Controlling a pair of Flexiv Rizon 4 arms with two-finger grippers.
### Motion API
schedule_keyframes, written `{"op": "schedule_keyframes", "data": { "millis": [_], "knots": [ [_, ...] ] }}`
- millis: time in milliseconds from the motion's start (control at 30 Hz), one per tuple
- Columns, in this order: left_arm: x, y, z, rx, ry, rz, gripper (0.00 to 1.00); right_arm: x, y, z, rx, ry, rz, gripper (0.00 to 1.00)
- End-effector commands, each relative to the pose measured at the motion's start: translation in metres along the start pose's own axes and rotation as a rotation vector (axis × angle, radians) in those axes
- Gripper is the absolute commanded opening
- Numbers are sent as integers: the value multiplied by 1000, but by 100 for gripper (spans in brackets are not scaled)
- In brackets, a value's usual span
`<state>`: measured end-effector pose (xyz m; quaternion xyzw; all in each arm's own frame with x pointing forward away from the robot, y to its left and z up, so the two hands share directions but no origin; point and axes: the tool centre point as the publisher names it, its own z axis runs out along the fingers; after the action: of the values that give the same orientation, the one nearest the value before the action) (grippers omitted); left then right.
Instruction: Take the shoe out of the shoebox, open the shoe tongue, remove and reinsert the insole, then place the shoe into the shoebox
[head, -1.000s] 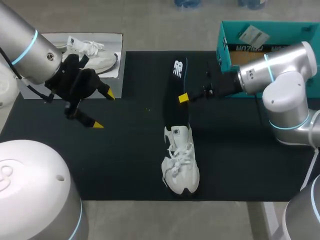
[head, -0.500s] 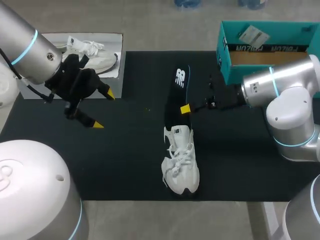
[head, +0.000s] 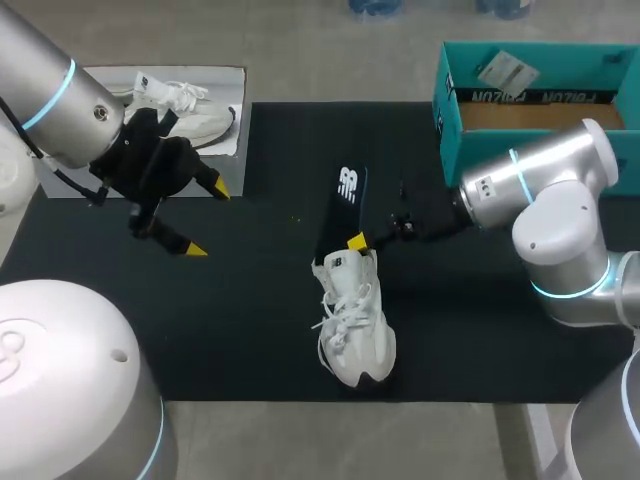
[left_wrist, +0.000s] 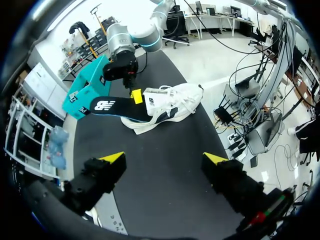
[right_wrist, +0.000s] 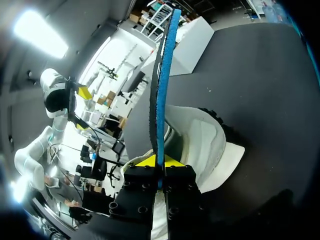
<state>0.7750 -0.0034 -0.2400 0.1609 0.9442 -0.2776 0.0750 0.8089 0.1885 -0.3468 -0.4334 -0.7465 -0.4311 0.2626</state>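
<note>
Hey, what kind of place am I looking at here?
Probably a robot test bench in a lab: a black mat, the left end effector open above it, the right end effector holding an insole at a shoe, a shoebox nearby.

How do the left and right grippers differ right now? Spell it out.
The left gripper is open and holds nothing; the right gripper is shut on the black insole. The left gripper hangs over bare mat, well away from the shoe; the right gripper sits right at the shoe's heel opening. Both are black and yellow-tipped.
</note>
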Motion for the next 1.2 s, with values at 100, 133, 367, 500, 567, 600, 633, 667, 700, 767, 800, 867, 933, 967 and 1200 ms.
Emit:
{"op": "schedule_keyframes", "data": {
  "millis": [100, 133, 367, 500, 567, 600, 633, 667, 700, 767, 800, 867, 933, 967, 1200],
  "knots": [
    [0, 0, 0, -3, 1, 0, 100, 5, -18, 5, 21, -37, 27, 0],
    [0, 0, 0, -3, 1, 0, 100, 5, -20, 5, 22, -39, 29, 0],
    [0, 0, 0, -3, 1, 0, 100, 9, -22, -5, 9, -49, 40, 0],
    [0, 0, 0, -3, 1, 0, 100, 12, -12, -13, 22, -79, 47, 0],
    [0, 0, 0, -3, 1, 0, 100, 10, -10, -16, 25, -85, 53, 0],
    [0, 0, 0, -3, 1, 0, 100, 11, -8, -17, 23, -97, 62, 0],
    [0, 0, 0, -3, 1, 0, 100, 11, -7, -19, 23, -100, 64, 0],
    [0, 0, 0, -3, 1, 0, 100, 11, -6, -19, 23, -101, 65, 0],
    [0, 0, 0, -3, 1, 0, 100, 11, -6, -20, 27, -117, 76, 0],
    [0, 0, 0, -3, 1, 0, 100, 11, -3, -20, 34, -122, 73, 0],
    [0, 0, 0, -3, 1, 0, 100, 11, -2, -20, 44, -131, 75, 0],
    [0, 0, 0, -3, 1, 0, 100, 11, 0, -18, 62, -140, 77, 0],
    [0, 0, 0, -3, 1, 0, 100, 9, -1, -14, 88, -148, 82, 0],
    [0, 0, 0, -3, 1, 0, 100, 8, -3, -12, 94, -148, 84, 0],
    [0, 0, 0, -3, 1, 0, 100, 4, -27, -1, 143, -156, 130, 0]
  ]
}}
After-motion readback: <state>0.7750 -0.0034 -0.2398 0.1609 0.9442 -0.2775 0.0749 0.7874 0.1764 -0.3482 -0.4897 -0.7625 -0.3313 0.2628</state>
